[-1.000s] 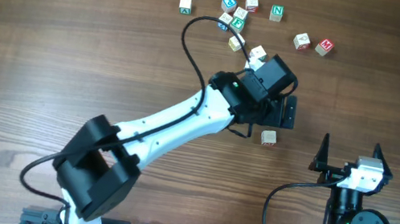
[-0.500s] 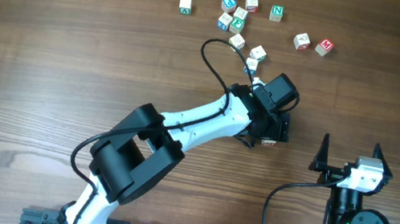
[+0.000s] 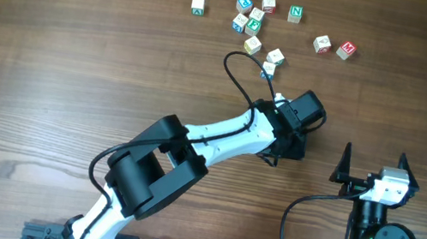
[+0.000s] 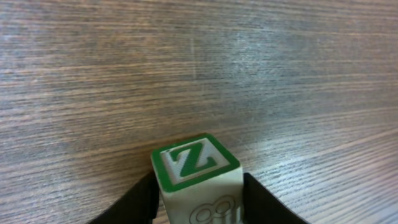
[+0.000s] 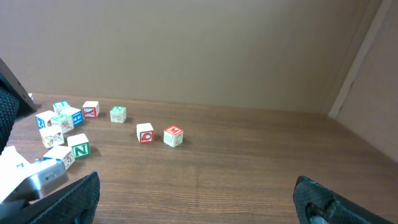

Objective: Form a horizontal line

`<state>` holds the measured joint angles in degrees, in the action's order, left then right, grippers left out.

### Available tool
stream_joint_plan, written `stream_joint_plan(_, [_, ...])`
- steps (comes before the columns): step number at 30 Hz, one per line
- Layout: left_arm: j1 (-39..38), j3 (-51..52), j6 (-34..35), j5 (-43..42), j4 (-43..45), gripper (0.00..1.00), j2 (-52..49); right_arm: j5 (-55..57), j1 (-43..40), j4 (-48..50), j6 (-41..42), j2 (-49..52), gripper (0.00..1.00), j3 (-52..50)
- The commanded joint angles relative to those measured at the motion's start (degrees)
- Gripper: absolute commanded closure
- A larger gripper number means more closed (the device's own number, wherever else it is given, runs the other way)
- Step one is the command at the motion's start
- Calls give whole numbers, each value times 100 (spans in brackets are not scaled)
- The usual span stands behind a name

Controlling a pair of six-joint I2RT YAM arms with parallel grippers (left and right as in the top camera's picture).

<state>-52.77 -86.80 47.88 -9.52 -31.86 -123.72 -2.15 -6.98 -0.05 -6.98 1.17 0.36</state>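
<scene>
A bold green Z inside a green square border stands on the top face of the Z cube, which is gripped between the fingers of the left claw. The outline marks on that cube's front face are cut off and cannot be read. Seen from overhead, a green N tops a far cube on the tabletop. In the right wrist view, a nearer cube shows a green N on its side. Some of the other cubes' letters are too small to read.

Wood-grain table, plain beige wall behind.
</scene>
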Motion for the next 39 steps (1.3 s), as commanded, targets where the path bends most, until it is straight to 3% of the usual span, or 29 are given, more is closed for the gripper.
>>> stream_joint_plan(1, [33, 55, 37, 214, -37, 70, -225, -87, -33, 15, -50, -26, 0, -7])
stream_joint_plan(7, [140, -66, 35, 372, 70, 76, -225, -87, -33, 15, -50, -26, 0, -7])
stream_joint_plan(15, [251, -146, 35, 710, 1034, 72, -229, -87, -33, 15, -50, -26, 0, -7])
stream_joint_plan(24, [136, -146, 7, 636, 1025, 67, -229, -87, -33, 13, -50, -26, 0, -7])
stream_joint_plan(28, [90, -146, -142, 640, 1025, 57, -232, -87, -33, 13, -50, -26, 0, -7])
stream_joint_plan(35, [136, -146, -227, 640, 1029, 55, -229, -87, -33, 13, -52, -26, 0, -7])
stream_joint_plan(39, [136, -297, -269, 612, 686, 45, -162, -87, -33, 15, -50, -26, 0, -7])
